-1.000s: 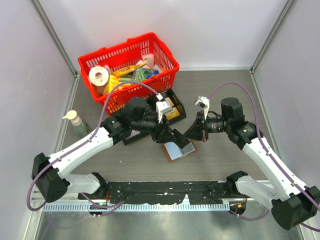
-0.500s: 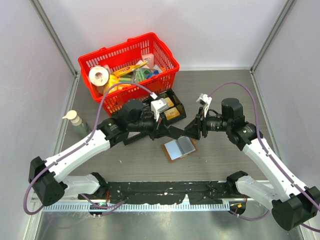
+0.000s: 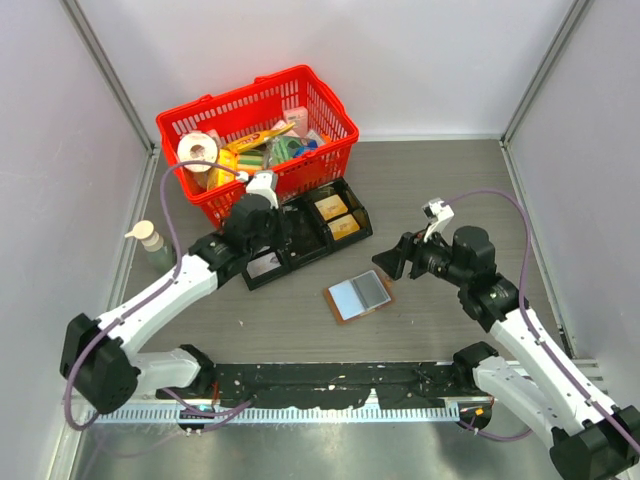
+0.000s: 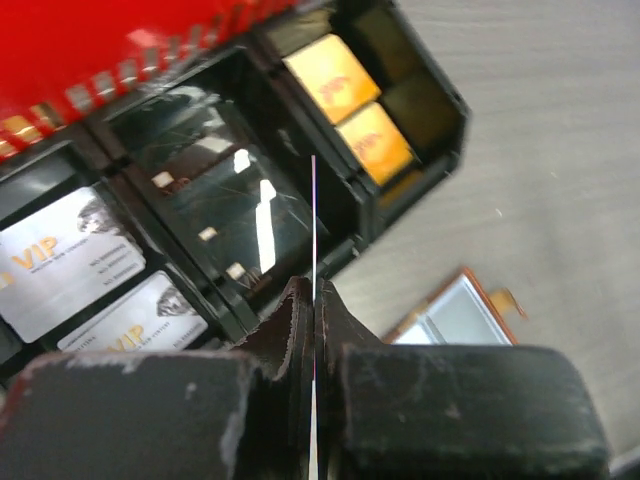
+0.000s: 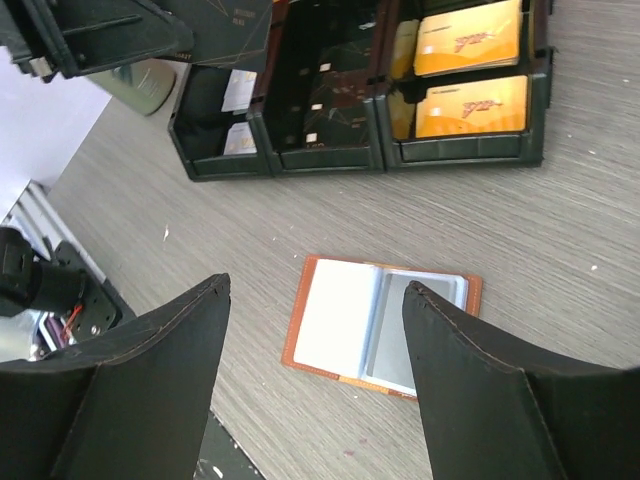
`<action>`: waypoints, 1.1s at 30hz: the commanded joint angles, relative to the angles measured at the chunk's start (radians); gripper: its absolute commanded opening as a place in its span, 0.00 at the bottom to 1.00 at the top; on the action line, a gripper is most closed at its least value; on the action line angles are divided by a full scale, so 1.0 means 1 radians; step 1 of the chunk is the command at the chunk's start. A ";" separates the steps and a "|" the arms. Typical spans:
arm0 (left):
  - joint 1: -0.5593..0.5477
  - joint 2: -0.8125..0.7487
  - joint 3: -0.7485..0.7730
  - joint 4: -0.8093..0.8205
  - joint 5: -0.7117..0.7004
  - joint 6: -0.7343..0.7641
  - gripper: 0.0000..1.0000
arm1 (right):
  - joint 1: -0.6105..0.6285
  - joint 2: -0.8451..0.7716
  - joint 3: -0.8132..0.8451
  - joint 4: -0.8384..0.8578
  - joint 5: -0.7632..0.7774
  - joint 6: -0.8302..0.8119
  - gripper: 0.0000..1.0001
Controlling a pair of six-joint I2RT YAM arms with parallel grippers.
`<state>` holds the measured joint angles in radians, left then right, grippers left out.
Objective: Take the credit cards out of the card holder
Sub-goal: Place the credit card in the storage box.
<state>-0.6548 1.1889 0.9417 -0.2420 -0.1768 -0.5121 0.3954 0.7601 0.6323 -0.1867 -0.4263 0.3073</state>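
Left hand (image 4: 313,312) is pinching a credit card (image 4: 313,225) between pressed-together fingers, the card showing edge-on as a thin line, and is hanging above the black divided tray (image 5: 460,160). Right hand (image 5: 317,288) is hovering with its fingers spread wide over the card holder (image 5: 380,322), which is lying open on the tabletop (image 5: 560,260), pale inner faces up, just in front of the tray and touching neither hand
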 commanded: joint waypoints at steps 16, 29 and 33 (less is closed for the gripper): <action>0.069 0.413 0.137 0.150 -0.053 -0.302 0.08 | 0.003 -0.067 -0.079 0.081 0.116 0.049 0.74; 0.069 0.390 0.083 0.132 -0.078 -0.361 0.32 | 0.005 -0.071 -0.082 0.081 0.107 0.044 0.74; 0.069 0.338 0.060 0.099 -0.092 -0.353 0.40 | 0.003 -0.077 -0.079 0.073 0.107 0.044 0.74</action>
<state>-0.5884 1.6115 1.0218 -0.1345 -0.2268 -0.8608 0.3954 0.7033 0.5449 -0.1390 -0.3264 0.3683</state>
